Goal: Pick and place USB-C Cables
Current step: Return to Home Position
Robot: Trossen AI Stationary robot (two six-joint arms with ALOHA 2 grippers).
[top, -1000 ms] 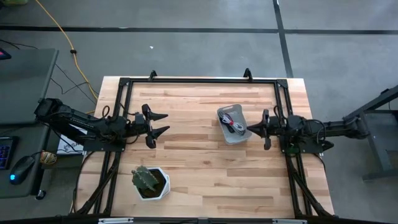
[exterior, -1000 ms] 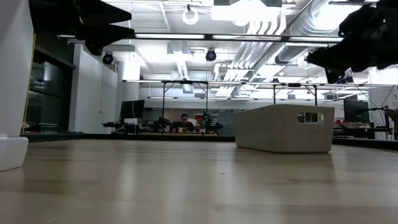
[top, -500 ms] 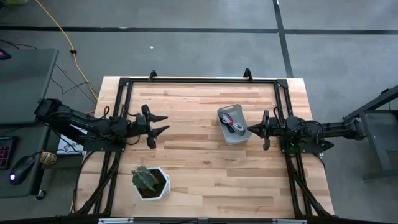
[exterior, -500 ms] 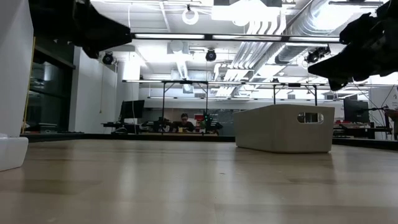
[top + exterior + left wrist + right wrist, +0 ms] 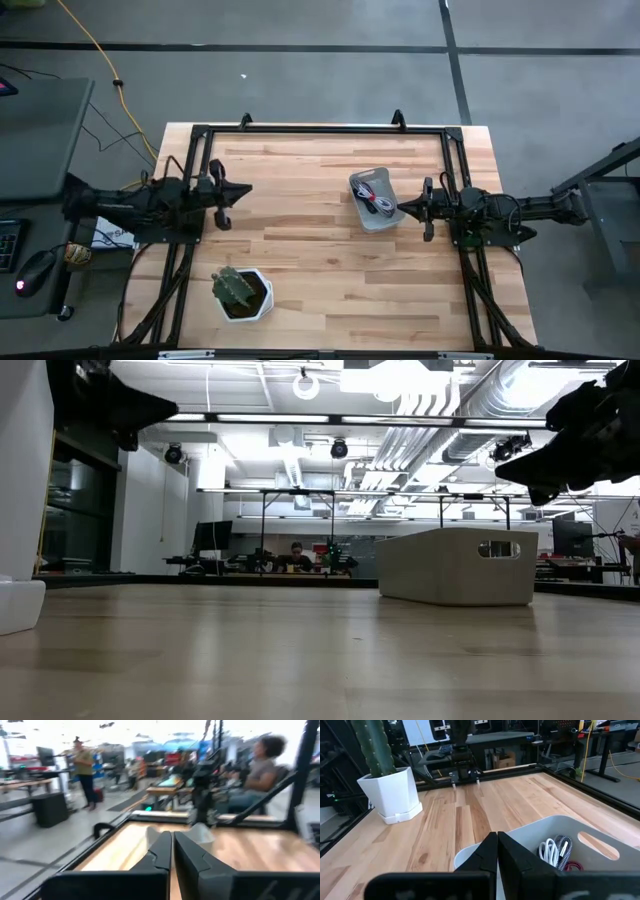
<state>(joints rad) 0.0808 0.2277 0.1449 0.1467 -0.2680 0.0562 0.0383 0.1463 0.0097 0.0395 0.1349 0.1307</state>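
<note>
Your left hand [image 5: 238,189] has changed most. A second ago it hung over the left part of the worktop [image 5: 320,270] with its fingers spread wide. Now it has drawn back toward the left edge, and its fingers are brought together with only a thin slit between them, as the left wrist view [image 5: 172,851] shows. In the low view it has slid further into the upper left corner [image 5: 125,402], well above the wood.

Your right hand [image 5: 404,208] sits where it was half a second ago, at the right-hand rim of the grey bin [image 5: 386,223]. Its fingers are pressed close together and hold nothing. The right wrist view looks past them [image 5: 496,849] straight into the bin [image 5: 532,826]. In the low view the hand hangs above and just right of the bin [image 5: 455,570], a little lower than a second ago.

The USB-C Cables [image 5: 374,197] lie bundled together inside the bin, unmoved. From the right wrist you can make out a white coil, a black-and-white braided one and a dark red one [image 5: 560,851]; the rest is hidden behind the fingers.

The cactus in its white pot [image 5: 240,292] stands on the near left of the worktop, well apart from the bin, as before.
</note>
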